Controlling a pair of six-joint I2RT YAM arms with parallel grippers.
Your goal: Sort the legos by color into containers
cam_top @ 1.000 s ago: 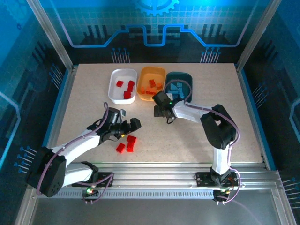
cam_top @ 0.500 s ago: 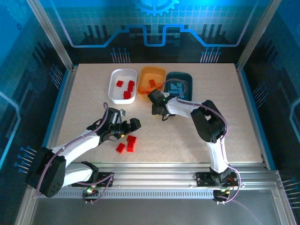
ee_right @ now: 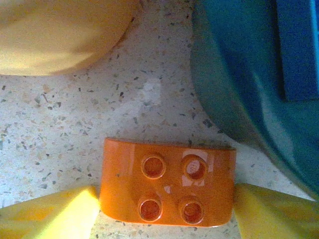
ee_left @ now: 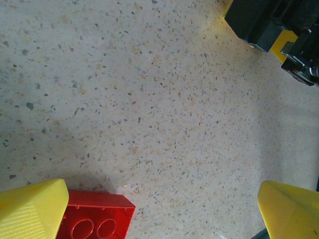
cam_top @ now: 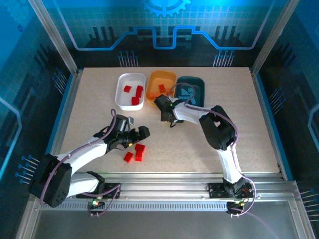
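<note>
Three tubs stand in a row at the upper middle of the bench point(cam_top: 224, 134): left tub point(cam_top: 119, 94), middle tub point(cam_top: 155, 78), right tub point(cam_top: 201, 87), each holding bricks point(cam_top: 133, 93). A single brick point(ee_right: 167, 187) lies just before the gap between the middle and right tubs, between the right fingers point(ee_right: 50, 216). Three loose bricks point(cam_top: 139, 148) lie lower left of centre, beside the left fingers point(cam_top: 144, 131).

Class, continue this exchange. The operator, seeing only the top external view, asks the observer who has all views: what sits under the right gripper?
Observer: An orange brick, four studs up, flat on the table between the orange tub and the teal tub.
Operator: Is it gripped?
Observer: The right gripper has its yellow fingers flanking both ends; whether they press, I cannot tell.
Operator: And the left gripper?
Observer: Jaws wide open, a red brick right beside one finger.
</note>
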